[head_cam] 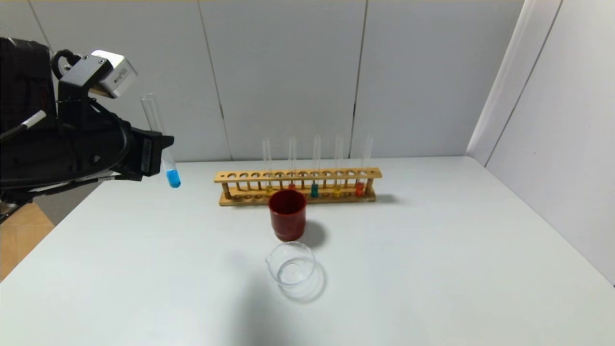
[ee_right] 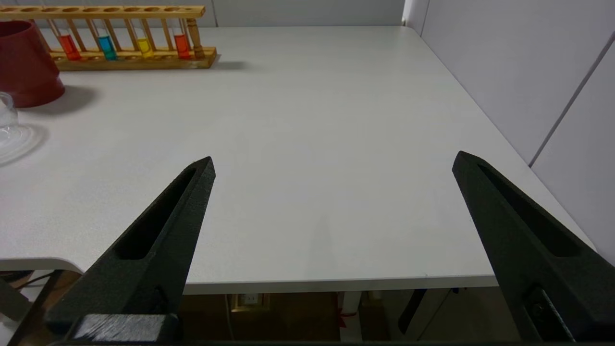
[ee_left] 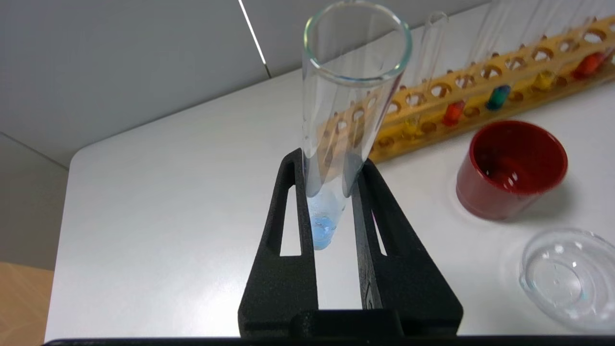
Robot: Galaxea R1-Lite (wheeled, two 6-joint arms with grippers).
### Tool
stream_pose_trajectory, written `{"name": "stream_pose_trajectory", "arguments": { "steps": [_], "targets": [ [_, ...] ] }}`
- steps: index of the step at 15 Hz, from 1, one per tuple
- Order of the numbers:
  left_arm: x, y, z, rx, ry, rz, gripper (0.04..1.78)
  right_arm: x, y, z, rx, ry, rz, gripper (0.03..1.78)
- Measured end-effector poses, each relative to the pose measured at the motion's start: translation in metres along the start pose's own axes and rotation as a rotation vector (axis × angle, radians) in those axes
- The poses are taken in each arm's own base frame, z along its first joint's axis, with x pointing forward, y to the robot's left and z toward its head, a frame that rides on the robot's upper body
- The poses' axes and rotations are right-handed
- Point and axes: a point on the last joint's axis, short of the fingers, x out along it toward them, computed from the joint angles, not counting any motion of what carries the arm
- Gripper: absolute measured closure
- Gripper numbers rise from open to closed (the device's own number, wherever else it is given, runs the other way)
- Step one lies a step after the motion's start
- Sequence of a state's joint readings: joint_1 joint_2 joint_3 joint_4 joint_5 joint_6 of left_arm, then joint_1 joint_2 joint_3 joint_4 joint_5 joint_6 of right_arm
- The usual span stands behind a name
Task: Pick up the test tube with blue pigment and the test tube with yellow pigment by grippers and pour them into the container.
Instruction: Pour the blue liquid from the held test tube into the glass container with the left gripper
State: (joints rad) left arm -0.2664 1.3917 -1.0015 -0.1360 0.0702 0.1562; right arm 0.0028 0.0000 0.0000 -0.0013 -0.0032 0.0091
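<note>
Left gripper [ee_left: 331,168] jaws pinching test tube with blue pigment [ee_left: 336,129]; beyond jaws: rack [ee_left: 480,91], red cup [ee_left: 509,168], container [ee_left: 567,278]. Right gripper [ee_right: 334,161] jaws spread over bare table [ee_right: 312,144].

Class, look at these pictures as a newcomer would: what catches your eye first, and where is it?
The left gripper, raised at the table's left edge, clamps a clear glass test tube holding blue liquid. A dark-red opaque cup stands mid-table before a wooden tube rack, with a clear glass beaker nearer the robot.
</note>
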Motion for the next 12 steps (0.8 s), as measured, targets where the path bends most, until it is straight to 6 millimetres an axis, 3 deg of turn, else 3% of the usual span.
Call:
{"name": "stream_pose_trajectory", "arguments": {
  "steps": [7,12],
  "targets": [
    [-0.033,-0.004,-0.042,0.004,0.07,-0.011,1.55,0.0,0.0,0.0,0.0,0.0,0.0,0.08],
    [-0.05,-0.02,-0.058,0.031,0.079,-0.089,1.55,0.0,0.0,0.0,0.0,0.0,0.0,0.08]
  ]
}}
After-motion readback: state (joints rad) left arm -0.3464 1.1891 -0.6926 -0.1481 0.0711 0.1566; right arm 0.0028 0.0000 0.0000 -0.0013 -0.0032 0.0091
